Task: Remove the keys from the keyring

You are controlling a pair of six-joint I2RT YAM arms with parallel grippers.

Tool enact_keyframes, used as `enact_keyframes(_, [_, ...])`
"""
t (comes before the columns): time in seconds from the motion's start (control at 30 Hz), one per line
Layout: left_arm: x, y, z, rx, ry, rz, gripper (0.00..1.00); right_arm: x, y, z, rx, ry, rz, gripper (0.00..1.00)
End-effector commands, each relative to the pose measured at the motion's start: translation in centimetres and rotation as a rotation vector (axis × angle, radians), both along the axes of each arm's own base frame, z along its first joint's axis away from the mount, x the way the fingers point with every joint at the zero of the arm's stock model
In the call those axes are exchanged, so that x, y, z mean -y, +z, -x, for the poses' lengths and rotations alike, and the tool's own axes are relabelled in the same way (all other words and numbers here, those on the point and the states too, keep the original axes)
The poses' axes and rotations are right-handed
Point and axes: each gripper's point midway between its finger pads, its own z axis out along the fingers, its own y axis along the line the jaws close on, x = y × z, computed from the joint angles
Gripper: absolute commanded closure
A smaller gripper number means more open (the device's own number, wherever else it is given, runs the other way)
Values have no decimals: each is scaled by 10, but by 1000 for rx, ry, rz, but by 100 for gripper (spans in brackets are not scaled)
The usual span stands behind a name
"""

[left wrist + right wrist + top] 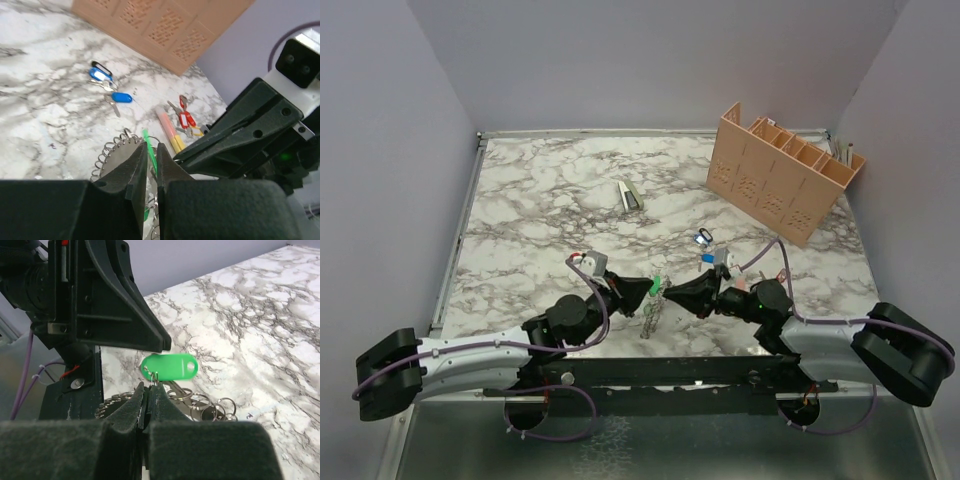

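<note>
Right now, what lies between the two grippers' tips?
A green key tag, held at its ring end by the shut right gripper, close to the left gripper. The right wrist view shows it.

Keyring (pixel 652 316), key (pixel 658 283) attached: in the air, front centre, between left gripper (pixel 651 291) and right gripper (pixel 669 294). Loose keys (pixel 710 248): behind, rightward. Rack (pixel 783 172): far right corner.

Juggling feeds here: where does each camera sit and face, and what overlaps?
Top external: above and behind, looking down on the table; left arm and right arm show.
Left wrist: on the left arm, looking past the left hand toward the right hand and rack.
Right wrist: on the right arm, looking past the right hand toward the left hand.
Shared: both wrist views show the green key and keyring.
</note>
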Motion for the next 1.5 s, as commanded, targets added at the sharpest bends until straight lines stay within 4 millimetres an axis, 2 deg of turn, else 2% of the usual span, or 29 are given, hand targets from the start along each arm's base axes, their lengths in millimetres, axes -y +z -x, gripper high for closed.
enact_keyframes(0.0, [-26,-4,-16,72,120,-64,92,5,0,-8,-1,-52,16,100])
enact_keyframes(0.23, [-32,7,-10,185,80,-101,67,5,0,-7,42,-38,83,100])
enact_keyframes(0.4, [-22,9,-1,293,-17,-182,61,6,2,-5,75,-27,120,99])
enact_keyframes(0.7, [2,3,13,406,-204,-285,57,12,7,-4,190,-14,227,100])
enact_keyframes(0.9, [6,12,12,471,-225,-287,60,13,8,3,257,20,239,99])
enact_keyframes(1.0, [8,8,12,485,-247,-283,60,15,7,2,266,5,223,100])
enact_keyframes(1.17, [13,-4,11,477,-274,-305,55,16,5,0,263,-15,211,99])
enact_keyframes(1.33, [8,-12,7,499,-269,-291,52,15,6,5,271,9,193,100])
enact_keyframes(1.47, [12,-16,13,519,-383,-253,45,14,2,8,273,28,189,100])
